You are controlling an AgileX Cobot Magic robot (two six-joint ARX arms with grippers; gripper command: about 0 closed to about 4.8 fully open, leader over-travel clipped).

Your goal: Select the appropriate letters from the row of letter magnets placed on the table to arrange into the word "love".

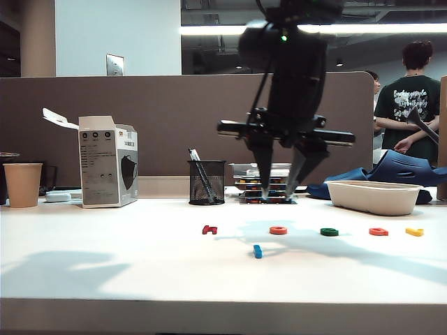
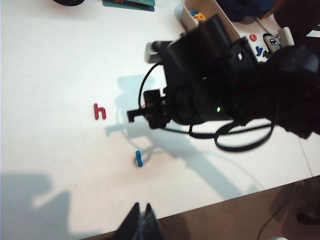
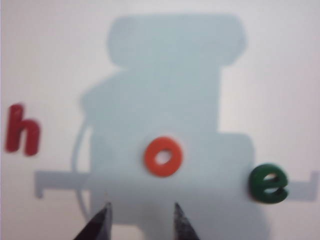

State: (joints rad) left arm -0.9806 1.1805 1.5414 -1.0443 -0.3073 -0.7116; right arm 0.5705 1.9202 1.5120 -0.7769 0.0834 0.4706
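Observation:
On the white table [image 1: 140,265] lies a row of letter magnets: dark red "h" [image 1: 209,229], orange-red ring "o" [image 1: 278,229], green "e" [image 1: 329,231], a second orange-red letter [image 1: 378,231] and a yellow piece [image 1: 414,231]. The blue bar "l" [image 1: 258,251] lies nearer the front edge. My right gripper [image 1: 278,195] hangs open above the "o" [image 3: 163,156], nothing between its fingers [image 3: 106,212]; "h" [image 3: 21,129] and "e" [image 3: 269,183] flank it. My left gripper [image 2: 141,207] is shut and empty high above the table's front edge.
A paper cup [image 1: 22,184] and a white carton [image 1: 108,167] stand at the back left. A black mesh pen holder [image 1: 207,181] stands mid-back, a white tray [image 1: 374,197] at the back right. The right arm [image 2: 225,85] looms over the table's middle. A person [image 1: 412,98] stands behind the partition.

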